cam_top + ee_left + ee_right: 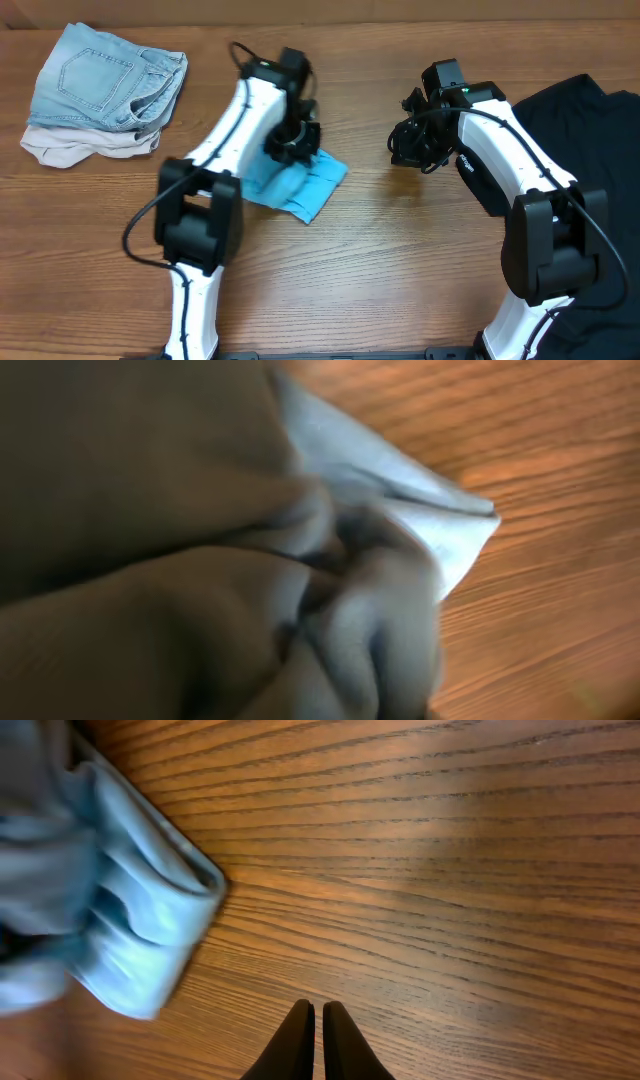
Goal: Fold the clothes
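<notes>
Still working on the blue T-shirt (312,182) fold, seemingly: left hand (293,139) on it, grip untellable; right hand (319,1012) together, empty; next, left hand closes again

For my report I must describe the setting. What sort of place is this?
Probably a robot test bench for folding laundry: two robot arms at a wooden table, with a blue T-shirt, a black T-shirt and folded jeans laid out on it.

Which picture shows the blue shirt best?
The overhead view: the blue shirt lies bunched up on the table, only partly hidden by the left gripper. The right wrist view shows just one folded edge; the left wrist view is too close, dark and blurry.
</notes>
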Controlling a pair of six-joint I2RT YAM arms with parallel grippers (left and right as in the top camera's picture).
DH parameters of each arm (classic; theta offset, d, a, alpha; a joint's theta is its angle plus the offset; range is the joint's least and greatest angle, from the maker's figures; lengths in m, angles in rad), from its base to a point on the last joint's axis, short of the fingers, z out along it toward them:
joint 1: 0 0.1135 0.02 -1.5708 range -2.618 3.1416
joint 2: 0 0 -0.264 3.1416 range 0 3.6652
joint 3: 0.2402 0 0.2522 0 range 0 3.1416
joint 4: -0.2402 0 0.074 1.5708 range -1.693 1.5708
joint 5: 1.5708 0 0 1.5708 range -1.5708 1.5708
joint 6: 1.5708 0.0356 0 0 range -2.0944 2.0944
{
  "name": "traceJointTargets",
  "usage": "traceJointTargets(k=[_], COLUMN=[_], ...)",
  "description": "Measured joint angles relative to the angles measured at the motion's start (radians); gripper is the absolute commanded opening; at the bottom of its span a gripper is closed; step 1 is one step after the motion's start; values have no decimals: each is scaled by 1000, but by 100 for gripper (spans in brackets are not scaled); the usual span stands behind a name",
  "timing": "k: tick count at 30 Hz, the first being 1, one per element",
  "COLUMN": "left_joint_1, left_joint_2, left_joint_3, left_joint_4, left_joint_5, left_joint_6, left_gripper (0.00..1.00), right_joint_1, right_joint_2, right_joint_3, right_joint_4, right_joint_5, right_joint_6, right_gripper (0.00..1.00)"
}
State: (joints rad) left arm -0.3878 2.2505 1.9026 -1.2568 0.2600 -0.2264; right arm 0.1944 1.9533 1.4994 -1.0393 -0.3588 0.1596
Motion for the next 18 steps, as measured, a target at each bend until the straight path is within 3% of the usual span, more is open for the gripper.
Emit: traceJointTargets(k=[2, 3, 4, 9, 14, 15, 16, 17, 18], left_joint_1=[-32, -44, -53, -39, 48, 74, 101, 133, 161], left_joint_2=[24, 35, 46, 58, 58, 56, 55, 50, 44], left_joint_3=[0, 0, 0, 14, 187, 233, 274, 312, 335], left_joint_4=[-3, -10, -24, -149, -291, -301, -307, -306, -300], left_joint_5=[6, 8, 11, 18, 7, -2, -11, -18, -27], left_joint_6=[-23, -30, -39, -43, -28, -28, -30, -26, -20], left_gripper=[53, 65, 70, 78, 84, 70, 50, 22, 4], right_joint_1=[0, 0, 0, 0, 0, 0, 0, 0, 0], right_joint_2=[0, 0, 0, 0, 0, 0, 0, 0, 0], right_joint_3=[0, 0, 0, 0, 0, 0, 0, 0, 0], right_joint_4=[0, 0, 0, 2, 30, 37, 43, 49, 53], right_joint_5=[0, 0, 0, 0, -35, -48, -63, -76, -86], right_joint_6=[0, 0, 0, -3, -3, -4, -3, -3, -3], right_gripper=[8, 9, 15, 16, 16, 16, 16, 16, 16])
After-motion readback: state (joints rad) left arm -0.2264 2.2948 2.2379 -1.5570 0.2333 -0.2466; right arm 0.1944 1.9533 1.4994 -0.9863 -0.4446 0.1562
